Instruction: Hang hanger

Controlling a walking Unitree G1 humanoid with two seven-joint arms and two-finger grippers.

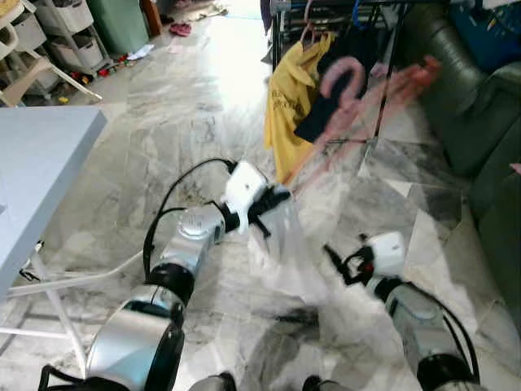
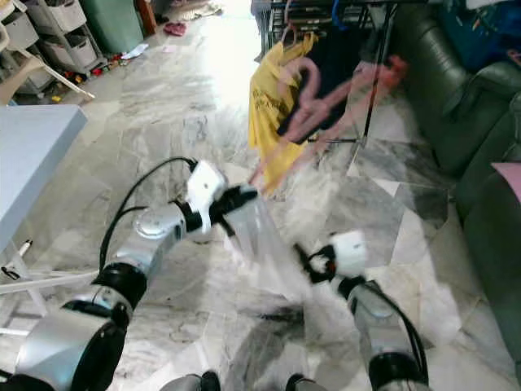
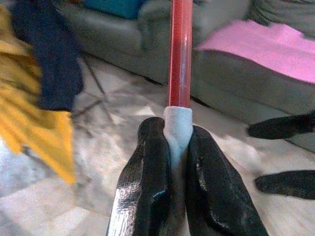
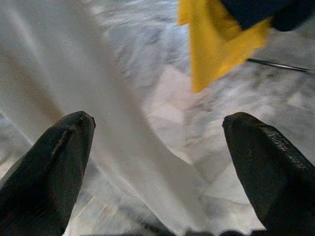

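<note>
Left tool (image 3: 178,162) clamping red hanger (image 3: 180,54) — white garment (image 1: 286,244)

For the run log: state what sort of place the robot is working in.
Most likely a home living room used for drying laundry: a marble-tile floor, a dark green sofa, and a clothes rack holding a yellow shirt. Plastic storage drawers stand by the wall.

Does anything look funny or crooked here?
Yes. The red hanger is not on the rack yet. The left gripper pinches it by one end, so it sticks out slanted, its hook up in the air, with a white cloth dangling from it. The right gripper is open.
</note>
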